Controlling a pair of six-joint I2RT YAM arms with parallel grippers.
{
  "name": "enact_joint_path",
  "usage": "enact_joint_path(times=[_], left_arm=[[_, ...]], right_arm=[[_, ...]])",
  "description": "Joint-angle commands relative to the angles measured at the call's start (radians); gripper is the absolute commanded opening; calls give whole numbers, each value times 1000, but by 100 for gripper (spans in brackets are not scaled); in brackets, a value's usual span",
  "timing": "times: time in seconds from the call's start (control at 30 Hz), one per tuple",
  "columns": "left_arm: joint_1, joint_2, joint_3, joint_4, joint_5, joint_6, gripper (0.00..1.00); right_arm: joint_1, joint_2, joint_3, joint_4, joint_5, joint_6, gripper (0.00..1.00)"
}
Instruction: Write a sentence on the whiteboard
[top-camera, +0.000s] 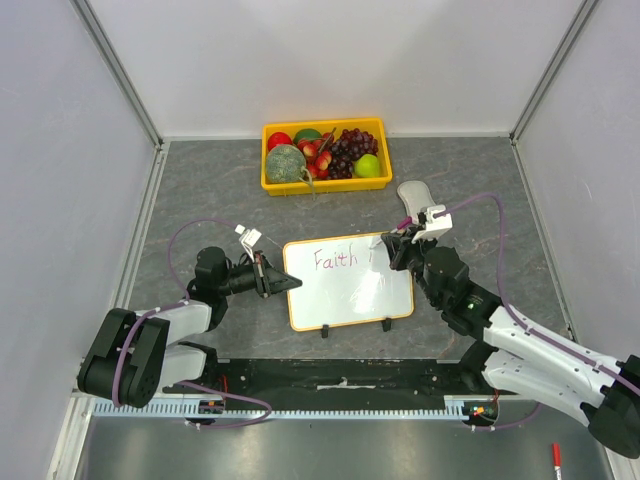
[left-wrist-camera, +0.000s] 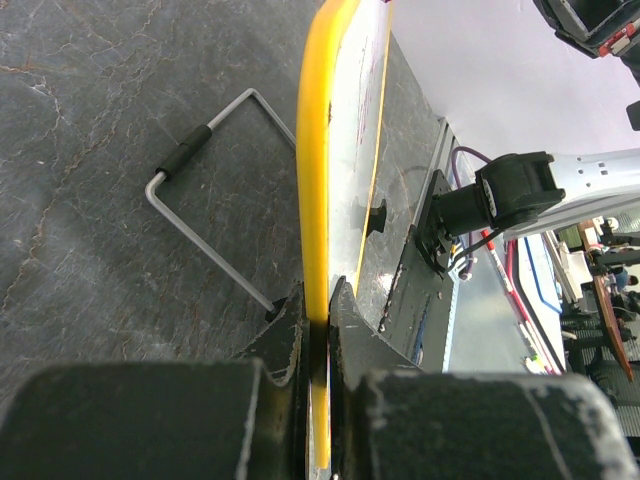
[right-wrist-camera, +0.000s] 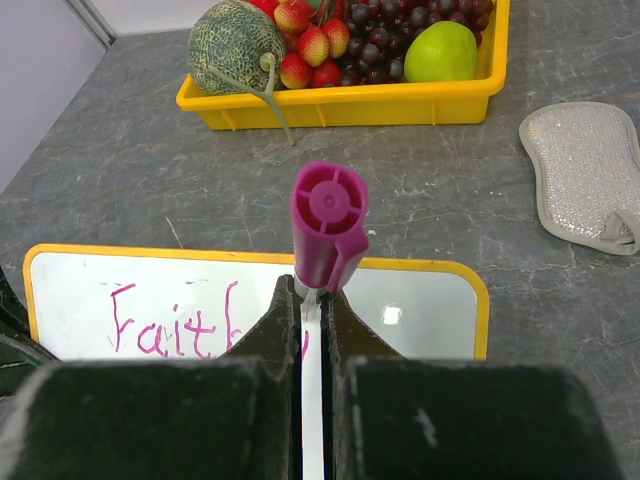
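Observation:
The whiteboard (top-camera: 350, 285) stands tilted on its wire stand mid-table, white with a yellow-orange rim. On it the sentence (top-camera: 335, 260) reads "Faith" in pink, with one more stroke beside it; it also shows in the right wrist view (right-wrist-camera: 165, 320). My left gripper (top-camera: 268, 276) is shut on the board's left edge (left-wrist-camera: 320, 250). My right gripper (top-camera: 392, 247) is shut on a marker (right-wrist-camera: 328, 225) with a magenta cap end, held over the board's upper right part. The marker tip is hidden.
A yellow fruit tray (top-camera: 326, 184) with melon, grapes, apples and strawberries sits behind the board. A grey glittery eraser pad (top-camera: 414, 197) lies right of it. The board's wire stand (left-wrist-camera: 205, 215) rests on the grey tabletop. A red pen (top-camera: 556, 458) lies below the table edge.

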Motion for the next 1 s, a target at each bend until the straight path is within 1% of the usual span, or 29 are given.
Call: enact_joint_path(times=[0.0, 0.33, 0.67, 0.97], left_arm=[[2, 6, 7, -9, -82, 80, 2], [1, 3, 7, -10, -85, 82, 2], [2, 6, 7, -10, -83, 80, 2], [2, 6, 7, -10, -82, 82, 2]], right_arm=[[-4, -13, -6, 27, 22, -8, 0], [-6, -121, -2, -20, 36, 6, 0], [-9, -73, -42, -8, 35, 9, 0], [-12, -73, -71, 9, 41, 9, 0]])
